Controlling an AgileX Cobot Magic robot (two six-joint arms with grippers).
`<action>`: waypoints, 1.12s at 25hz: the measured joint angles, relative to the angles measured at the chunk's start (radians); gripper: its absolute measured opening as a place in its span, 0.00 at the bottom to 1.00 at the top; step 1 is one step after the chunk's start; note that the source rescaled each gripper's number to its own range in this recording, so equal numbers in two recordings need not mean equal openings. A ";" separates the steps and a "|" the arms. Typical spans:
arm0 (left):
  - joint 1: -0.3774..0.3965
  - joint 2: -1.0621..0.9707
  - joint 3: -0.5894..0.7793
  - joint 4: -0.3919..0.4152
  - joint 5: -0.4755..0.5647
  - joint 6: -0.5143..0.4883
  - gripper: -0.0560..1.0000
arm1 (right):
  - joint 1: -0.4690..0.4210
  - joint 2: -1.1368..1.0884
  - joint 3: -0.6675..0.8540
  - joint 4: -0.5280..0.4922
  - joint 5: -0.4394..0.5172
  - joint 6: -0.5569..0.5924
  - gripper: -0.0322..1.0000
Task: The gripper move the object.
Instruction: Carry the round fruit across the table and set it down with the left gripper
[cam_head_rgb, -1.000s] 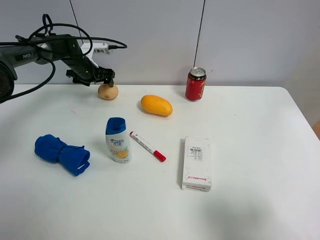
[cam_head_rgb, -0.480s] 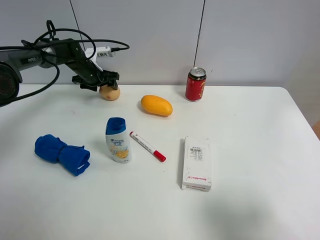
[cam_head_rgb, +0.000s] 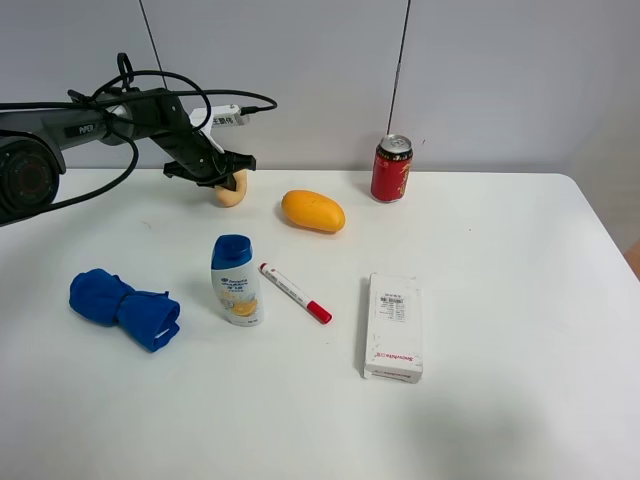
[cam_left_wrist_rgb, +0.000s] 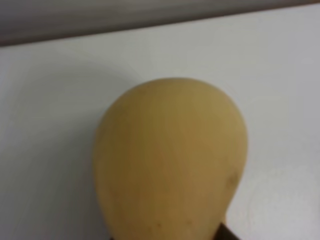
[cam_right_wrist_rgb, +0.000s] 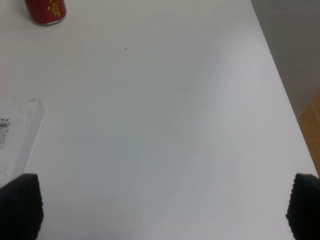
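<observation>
The small tan potato (cam_head_rgb: 233, 192) rests at the back left of the white table (cam_head_rgb: 500, 260), left of the orange mango (cam_head_rgb: 313, 211). My left gripper (cam_head_rgb: 225, 171), a black claw on a dark arm, sits over the potato's top and appears shut on it. In the left wrist view the potato (cam_left_wrist_rgb: 170, 160) fills the lower middle of the frame and hides the fingers, except for a dark sliver at its lower edge. My right gripper (cam_right_wrist_rgb: 160, 210) is open and empty above bare table near the right edge; it does not show in the exterior high view.
A red can (cam_head_rgb: 391, 168) stands at the back, also in the right wrist view (cam_right_wrist_rgb: 46, 11). A blue-capped bottle (cam_head_rgb: 236, 280), a red-tipped marker (cam_head_rgb: 295, 293), a white box (cam_head_rgb: 394, 326) and a blue cloth (cam_head_rgb: 125, 308) lie nearer the front.
My left gripper has moved right along the back of the table, and the potato has shifted right with it, closer to the mango. Everything else stayed in place.
</observation>
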 joint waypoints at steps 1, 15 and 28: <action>0.000 -0.001 0.000 0.002 0.001 0.000 0.08 | 0.000 0.000 0.000 0.000 0.000 0.000 1.00; -0.019 -0.157 0.000 -0.031 0.159 0.002 0.06 | 0.000 0.000 0.000 0.000 0.000 0.000 1.00; -0.233 -0.240 0.001 -0.063 0.393 0.002 0.06 | 0.000 0.000 0.000 0.000 0.000 0.000 1.00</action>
